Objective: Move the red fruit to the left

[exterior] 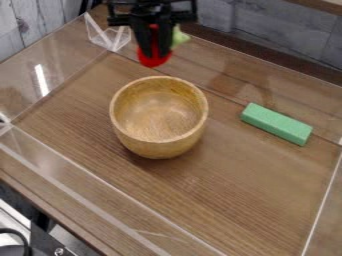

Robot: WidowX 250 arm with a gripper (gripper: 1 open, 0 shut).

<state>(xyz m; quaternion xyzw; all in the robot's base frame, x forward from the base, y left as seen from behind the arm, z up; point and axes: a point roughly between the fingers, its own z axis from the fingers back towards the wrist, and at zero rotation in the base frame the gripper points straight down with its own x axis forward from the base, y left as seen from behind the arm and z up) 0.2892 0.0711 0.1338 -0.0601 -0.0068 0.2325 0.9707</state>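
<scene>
The red fruit (155,55) hangs in the air behind the wooden bowl (159,118), toward the back left of the table. Its green leafy tuft (178,37) pokes out to the right. My gripper (154,42) points straight down and is shut on the fruit, with its dark fingers (146,30) clamped around the upper part. The red body shows below the fingers, well above the tabletop.
A flat green rectangular block (277,123) lies to the right of the bowl. A clear plastic wall (54,70) runs around the wooden table, and a clear folded piece (104,34) stands at the back left corner, close to the gripper.
</scene>
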